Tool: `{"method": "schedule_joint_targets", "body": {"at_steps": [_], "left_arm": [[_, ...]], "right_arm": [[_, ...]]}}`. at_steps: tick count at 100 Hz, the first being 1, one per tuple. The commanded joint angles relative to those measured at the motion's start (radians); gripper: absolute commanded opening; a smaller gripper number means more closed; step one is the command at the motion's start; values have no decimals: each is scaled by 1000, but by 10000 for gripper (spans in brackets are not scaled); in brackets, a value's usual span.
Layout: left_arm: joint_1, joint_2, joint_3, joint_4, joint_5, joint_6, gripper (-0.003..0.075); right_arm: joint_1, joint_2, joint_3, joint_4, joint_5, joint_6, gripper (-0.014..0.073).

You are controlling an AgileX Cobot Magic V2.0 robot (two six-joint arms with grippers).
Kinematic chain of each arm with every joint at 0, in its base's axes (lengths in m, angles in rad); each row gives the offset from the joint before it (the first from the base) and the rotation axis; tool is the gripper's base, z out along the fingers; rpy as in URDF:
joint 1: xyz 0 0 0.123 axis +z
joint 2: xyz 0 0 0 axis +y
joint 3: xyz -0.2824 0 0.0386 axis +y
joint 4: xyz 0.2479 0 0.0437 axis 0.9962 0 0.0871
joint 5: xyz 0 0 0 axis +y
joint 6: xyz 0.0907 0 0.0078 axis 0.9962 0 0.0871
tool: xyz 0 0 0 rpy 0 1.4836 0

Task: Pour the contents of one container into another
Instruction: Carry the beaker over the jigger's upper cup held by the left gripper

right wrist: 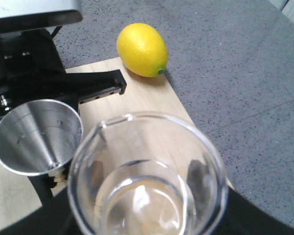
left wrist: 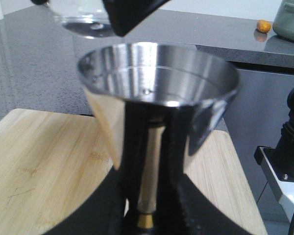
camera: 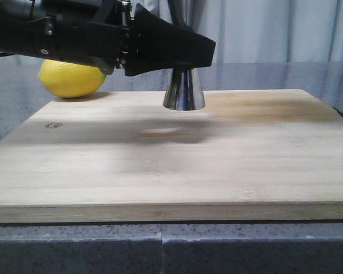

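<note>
The left gripper (camera: 177,51) reaches in from nine o'clock in the front view, its black jaws clamped on the shiny conical steel measuring cup (camera: 183,90), which is held wide mouth up above the pale bamboo cutting board (camera: 160,165). The left wrist view shows the cup (left wrist: 157,88) seated between the black fingers (left wrist: 181,147). The right gripper (right wrist: 264,215) is closed around a clear glass beaker (right wrist: 147,176), held just beside the steel cup (right wrist: 36,134). A yellow lemon (camera: 72,77) rests at ten o'clock, on the board's far left corner.
</note>
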Motion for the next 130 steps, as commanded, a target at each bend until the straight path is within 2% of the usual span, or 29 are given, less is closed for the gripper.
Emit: {"method": "schedule_joint_targets", "body": {"at_steps": [1,51,130], "left_arm": [[-14,-52,-27,-61,117,-7,-19],[-22,-52,-27,-44,117,-26,-19],[-22,-52,-27,-44,117,-26,-19]], "right_arm": [[18,-17,-63,-16,-23,35,258],[71,22,-234,-214,26,101,258],[203,22,-238,-396,45,105,258]]}}
